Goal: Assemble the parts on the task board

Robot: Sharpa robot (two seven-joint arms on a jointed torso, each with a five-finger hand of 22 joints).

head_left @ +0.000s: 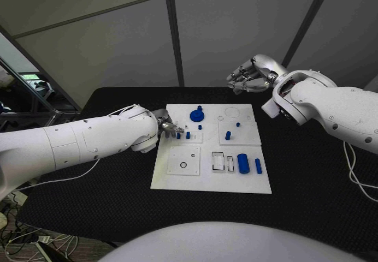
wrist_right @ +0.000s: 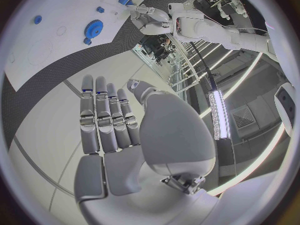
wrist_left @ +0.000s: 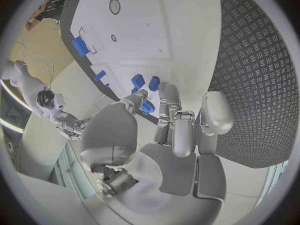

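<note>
My left hand (head_left: 167,126) fingers reaching small blue pegs (head_left: 187,135) at board (head_left: 211,183) edge, grip unclear | right hand (head_left: 250,75) spread, empty, parked beyond board for clearance

A white board (head_left: 211,180) lies in the middle of the black table (head_left: 102,202). The left hand (head_left: 167,125) is at the board's left edge, its fingers (head_left: 176,130) just beside two small blue pegs (head_left: 187,135). A blue gear (head_left: 196,115) sits near the board's far edge, a blue cylinder (head_left: 243,164) near its right edge. The right hand (head_left: 249,75) hangs over the table's far edge, holding nothing, fingers extended.
</note>
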